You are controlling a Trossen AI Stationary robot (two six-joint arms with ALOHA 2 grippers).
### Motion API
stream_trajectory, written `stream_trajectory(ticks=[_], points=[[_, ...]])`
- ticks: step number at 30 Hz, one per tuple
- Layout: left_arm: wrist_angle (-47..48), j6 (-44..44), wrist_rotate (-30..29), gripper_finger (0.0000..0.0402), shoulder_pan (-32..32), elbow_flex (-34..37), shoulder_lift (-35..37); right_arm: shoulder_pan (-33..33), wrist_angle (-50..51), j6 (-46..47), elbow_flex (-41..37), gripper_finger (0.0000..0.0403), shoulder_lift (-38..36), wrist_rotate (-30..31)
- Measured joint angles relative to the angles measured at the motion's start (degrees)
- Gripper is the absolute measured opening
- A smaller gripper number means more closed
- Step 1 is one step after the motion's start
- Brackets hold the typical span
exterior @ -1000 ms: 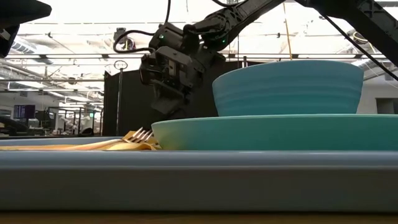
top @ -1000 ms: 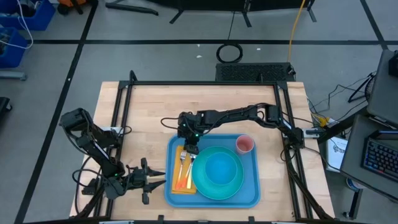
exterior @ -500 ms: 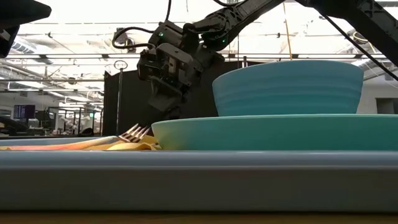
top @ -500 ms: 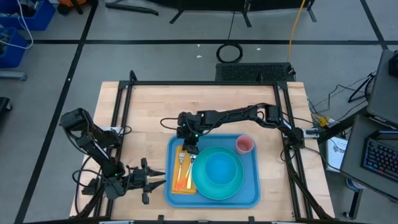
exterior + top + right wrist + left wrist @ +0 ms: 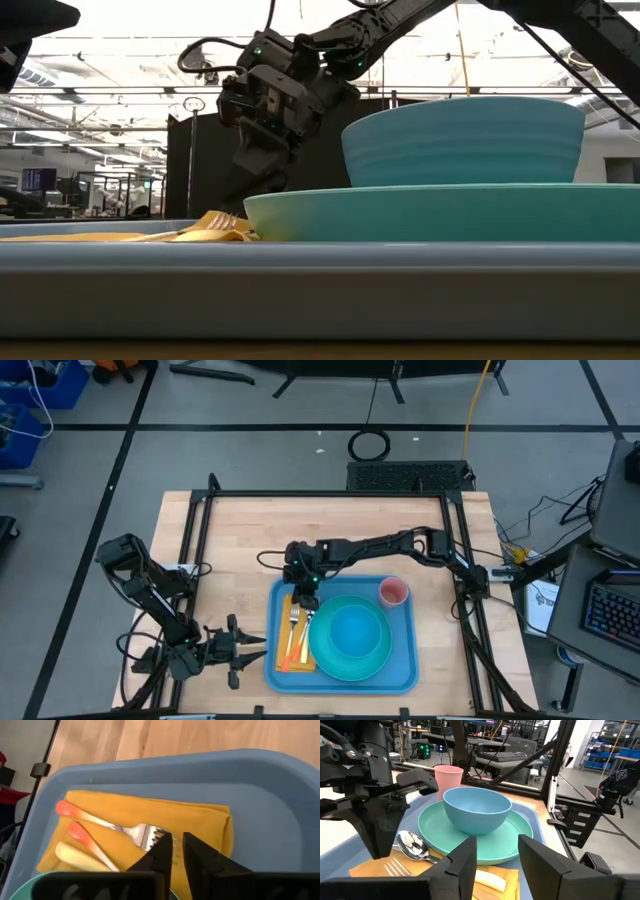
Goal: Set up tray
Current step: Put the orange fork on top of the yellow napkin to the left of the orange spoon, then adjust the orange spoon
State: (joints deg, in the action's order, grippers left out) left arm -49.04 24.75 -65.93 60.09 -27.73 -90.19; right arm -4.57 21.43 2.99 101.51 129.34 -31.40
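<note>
Blue tray (image 5: 342, 642) lay on worktop (image 5: 240, 540). Right claw (image 5: 177, 851) hovered over yellow napkin (image 5: 200, 820), narrowly parted, gripping nothing. Left claw (image 5: 248, 647) waited beside tray, parted, empty.

Both arms are built of dark, near-black links joined by rounded joint housings. Black cables loop loosely along the left arm (image 5: 150, 595) and over the wrist of the right arm (image 5: 380, 545). A small green indicator light shows on the right wrist housing. Each gripper carries two flat, angular black fingers (image 5: 465, 862) with squared, tapering tips and matte surfaces.
</note>
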Motion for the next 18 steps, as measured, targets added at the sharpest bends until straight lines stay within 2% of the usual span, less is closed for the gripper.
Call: stream_trajectory(ticks=[9, 16, 18], points=[[0.0, 0.2, 0.6, 0.0147, 0.0, 0.0, 0.0, 0.0, -0.1, 0.8, 0.0, 0.0068, 0.0, 1.6], [0.1, 0.2, 1.2, 0.0147, 0.0, 0.0, 0.0, -0.3, 7.5, 2.1, 0.0, 0.0066, -2.7, 1.9], [0.3, 0.2, 1.2, 0.0147, 0.0, 0.0, 0.0, -0.3, 9.5, 2.3, 0.1, 0.0068, -2.9, 4.1]])
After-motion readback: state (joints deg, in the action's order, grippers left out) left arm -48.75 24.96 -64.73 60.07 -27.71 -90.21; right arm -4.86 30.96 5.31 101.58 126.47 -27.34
